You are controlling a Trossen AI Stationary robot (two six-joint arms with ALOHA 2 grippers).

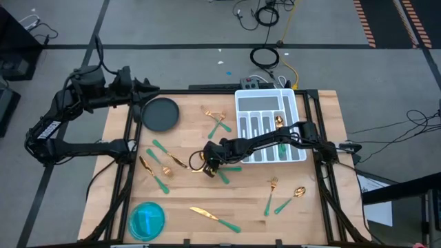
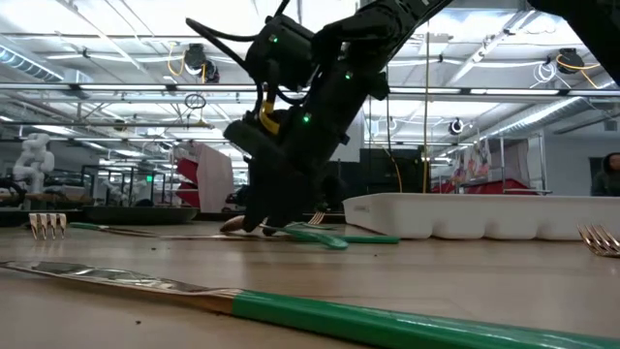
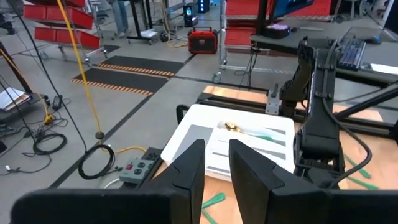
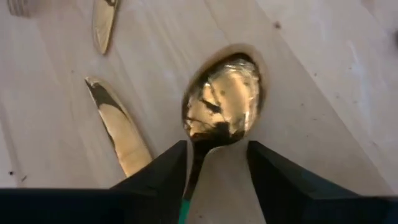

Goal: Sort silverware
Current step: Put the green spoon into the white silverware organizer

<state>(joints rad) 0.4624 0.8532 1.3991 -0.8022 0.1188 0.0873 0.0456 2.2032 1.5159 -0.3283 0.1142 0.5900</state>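
Left gripper (image 3: 216, 163) waited off table's far-left corner, above dark plate (image 1: 160, 114), fingers slightly spread, holding nothing. Loose silverware lay scattered on wooden table (image 1: 324, 207): knife (image 1: 215, 218) near front edge, fork (image 1: 271, 193) front right. Right gripper (image 1: 209, 160) was down at table centre, fingers spread astride gold spoon (image 4: 222, 107), not clamped. White tray (image 1: 270, 103) at far right held one spoon (image 1: 280, 124).

The wooden table (image 1: 193, 224) carries scattered silverware (image 1: 215, 218), a white tray (image 1: 267, 103), a dark plate (image 1: 160, 114) and a blue bowl (image 1: 147, 220).
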